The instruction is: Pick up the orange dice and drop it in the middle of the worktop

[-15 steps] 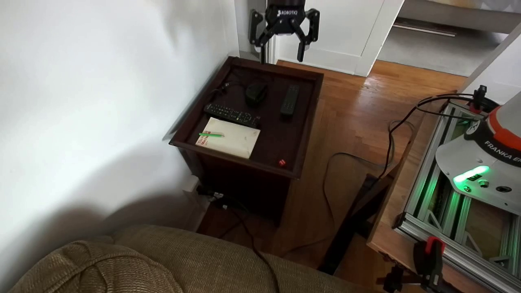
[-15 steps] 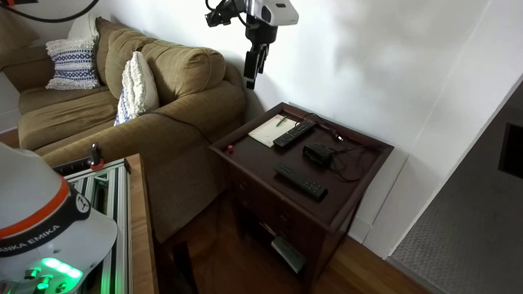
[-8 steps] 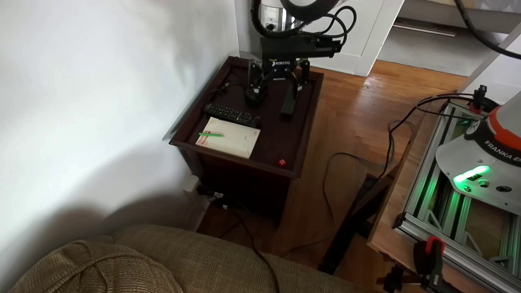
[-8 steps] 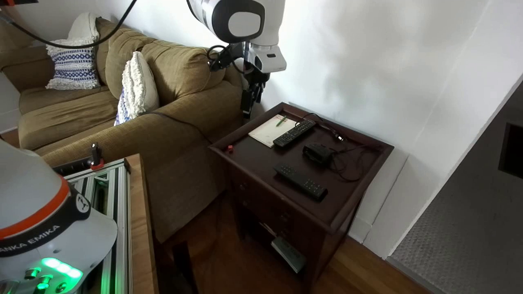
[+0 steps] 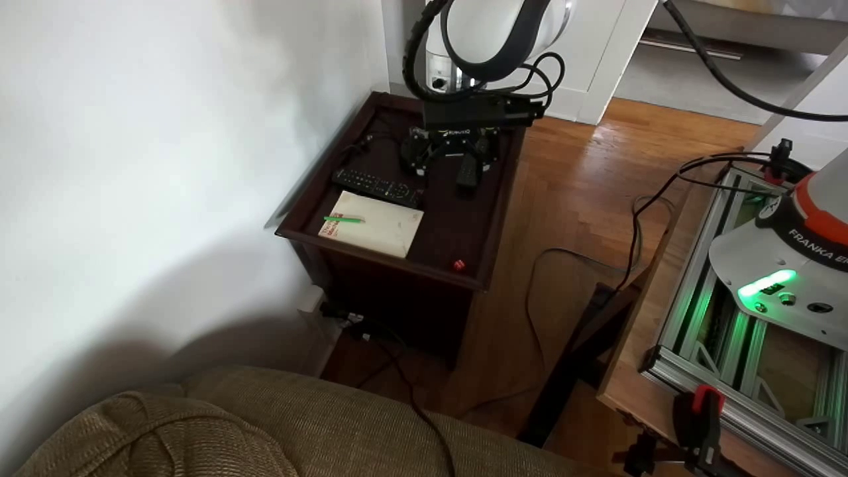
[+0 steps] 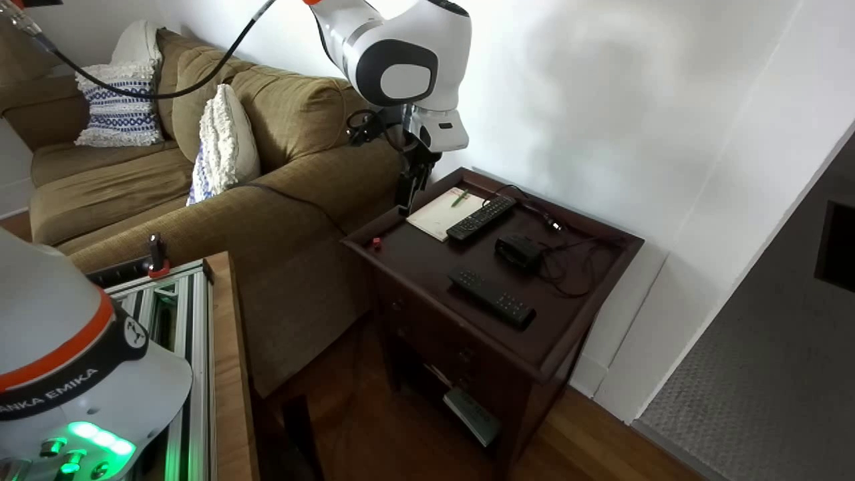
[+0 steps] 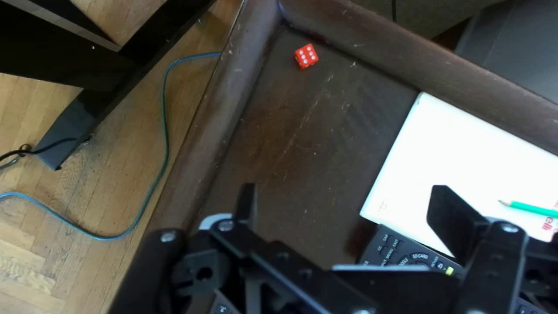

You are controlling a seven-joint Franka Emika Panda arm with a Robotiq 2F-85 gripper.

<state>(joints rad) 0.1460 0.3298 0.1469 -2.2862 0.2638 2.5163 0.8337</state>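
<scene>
The dice (image 7: 306, 56) lies at the wrist view's upper middle, near a corner of the worktop (image 7: 296, 144). At right, a pencil (image 7: 529, 208) rests on paper (image 7: 468, 161); along the bottom, the gripper (image 7: 343, 194) is spread wide, holding nothing.

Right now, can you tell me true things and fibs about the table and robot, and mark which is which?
The orange dice on the worktop shows six dots on one face. True.
The dice is in the worktop's middle. False: it lies near a corner.
The gripper is open. True.
A green pencil lies on the pale paper. True.
There's just one remote. False: one black remote is near the paper, another black remote farther away.
</scene>
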